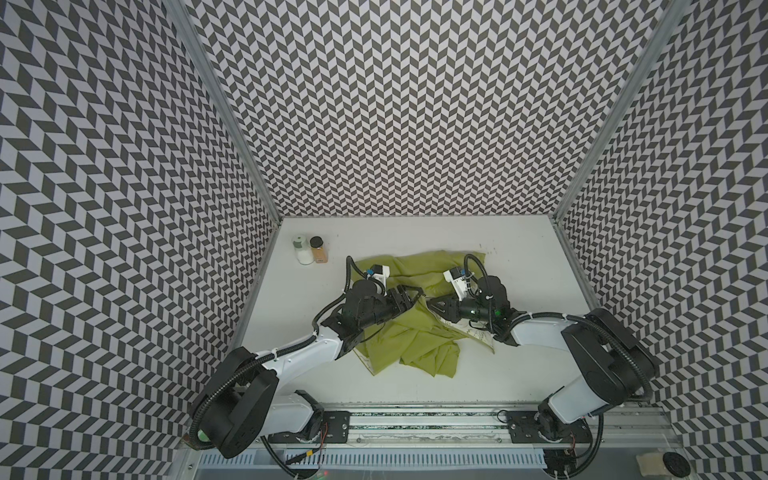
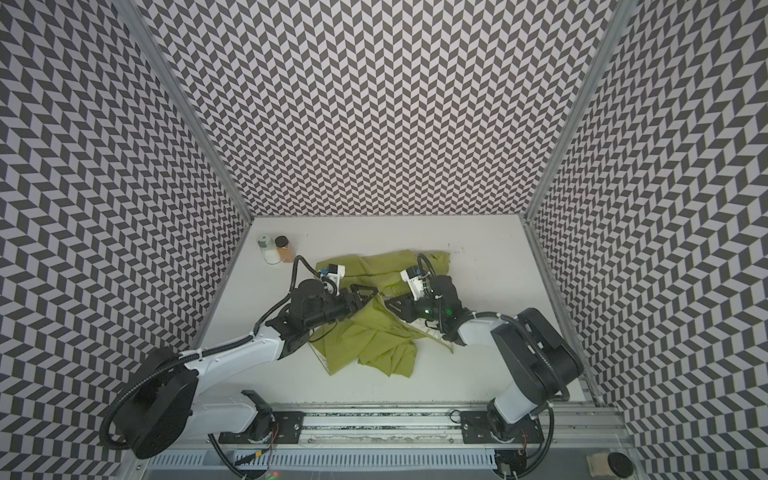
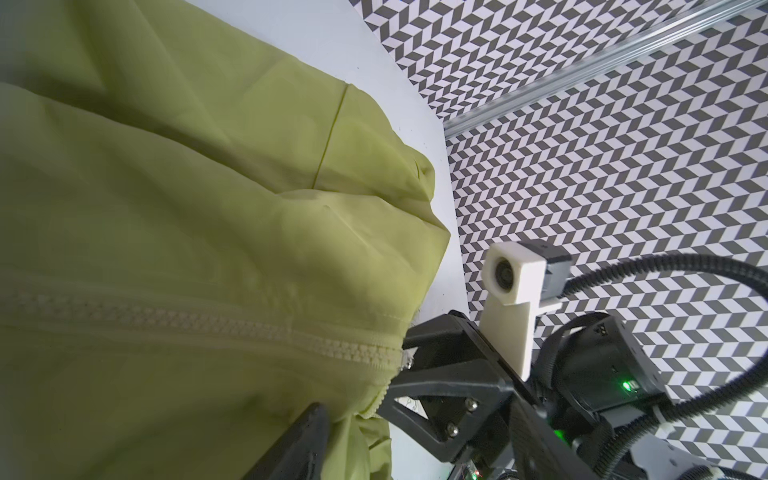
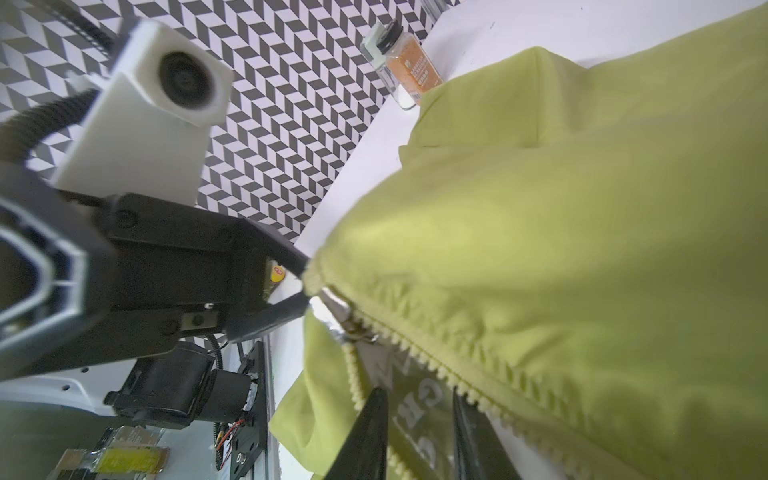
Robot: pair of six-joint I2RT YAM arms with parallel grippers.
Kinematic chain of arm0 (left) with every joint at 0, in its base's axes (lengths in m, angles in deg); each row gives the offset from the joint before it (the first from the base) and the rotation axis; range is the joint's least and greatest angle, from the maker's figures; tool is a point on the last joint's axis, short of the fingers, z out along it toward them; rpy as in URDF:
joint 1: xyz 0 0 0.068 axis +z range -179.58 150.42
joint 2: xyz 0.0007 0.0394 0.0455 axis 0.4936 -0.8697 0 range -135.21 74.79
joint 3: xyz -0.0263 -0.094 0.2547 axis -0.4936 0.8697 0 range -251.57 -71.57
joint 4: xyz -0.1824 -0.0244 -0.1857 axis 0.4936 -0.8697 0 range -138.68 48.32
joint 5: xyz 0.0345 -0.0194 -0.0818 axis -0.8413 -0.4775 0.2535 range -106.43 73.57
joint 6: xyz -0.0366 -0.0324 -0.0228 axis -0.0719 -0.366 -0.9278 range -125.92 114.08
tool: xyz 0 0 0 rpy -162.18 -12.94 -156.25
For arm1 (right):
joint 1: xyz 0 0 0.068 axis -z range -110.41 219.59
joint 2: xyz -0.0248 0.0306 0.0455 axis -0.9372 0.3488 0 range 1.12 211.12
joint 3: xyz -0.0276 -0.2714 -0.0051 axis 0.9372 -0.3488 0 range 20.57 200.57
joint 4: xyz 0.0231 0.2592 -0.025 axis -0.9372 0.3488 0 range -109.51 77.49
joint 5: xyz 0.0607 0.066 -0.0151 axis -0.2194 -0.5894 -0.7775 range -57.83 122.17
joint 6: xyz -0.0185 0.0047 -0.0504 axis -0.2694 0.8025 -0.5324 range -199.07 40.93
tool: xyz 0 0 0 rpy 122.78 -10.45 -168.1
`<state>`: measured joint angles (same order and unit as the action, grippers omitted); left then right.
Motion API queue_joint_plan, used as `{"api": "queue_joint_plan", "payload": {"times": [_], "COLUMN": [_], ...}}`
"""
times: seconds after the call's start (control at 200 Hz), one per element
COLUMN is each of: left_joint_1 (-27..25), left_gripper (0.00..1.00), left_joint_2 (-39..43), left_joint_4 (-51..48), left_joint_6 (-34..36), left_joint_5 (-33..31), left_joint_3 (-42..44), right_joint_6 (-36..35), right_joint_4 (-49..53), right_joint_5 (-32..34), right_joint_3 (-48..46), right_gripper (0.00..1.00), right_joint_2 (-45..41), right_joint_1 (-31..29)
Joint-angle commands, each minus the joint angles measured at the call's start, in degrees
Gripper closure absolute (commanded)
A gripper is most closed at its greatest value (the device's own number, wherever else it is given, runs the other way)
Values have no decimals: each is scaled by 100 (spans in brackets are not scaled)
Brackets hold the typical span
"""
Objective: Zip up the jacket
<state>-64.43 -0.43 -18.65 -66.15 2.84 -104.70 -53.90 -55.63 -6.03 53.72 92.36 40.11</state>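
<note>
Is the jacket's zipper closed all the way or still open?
Still partly open. At the slider of the jacket, two tooth rows split apart, with printed lining showing between them. How much is already closed, I cannot tell.

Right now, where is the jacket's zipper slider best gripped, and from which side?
Probably the small metal slider, at the jacket edge where the two tooth rows meet. Come from the right pincer side: the slider sticks out of the fabric toward its open fingers, while the tooth rows and lining fan away behind it.
</note>
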Motion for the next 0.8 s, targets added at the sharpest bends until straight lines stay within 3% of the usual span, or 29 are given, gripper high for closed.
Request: {"api": "queue_joint_plan", "payload": {"times": [0.0, 0.1, 0.355, 0.646, 0.791], "left_joint_1": [74, -9, -137, -114, -110], "left_gripper": [29, 28, 28, 47, 36], "left_joint_2": [-282, -435, -1129, -1598, -1627], "left_joint_4": [-287, -202, -126, -378, -608], "left_joint_6": [280, 405, 508, 736, 956], "left_joint_5": [190, 146, -60, -335, -507], "left_joint_3": [-274, -375, -676, -1205, -1371], "right_joint_6": [137, 164, 536, 947, 937], "right_joint_4": [-698, -792, -1279, -2144, -2179], "right_joint_5": [-115, -70, -114, -179, -151], "right_joint_3": [-73, -189, -386, -869, -915], "right_gripper": [72, 77, 80, 81, 81], "right_joint_2": [37, -66, 163, 445, 500], "right_joint_1": [-32, -32, -30, -32, -32]}}
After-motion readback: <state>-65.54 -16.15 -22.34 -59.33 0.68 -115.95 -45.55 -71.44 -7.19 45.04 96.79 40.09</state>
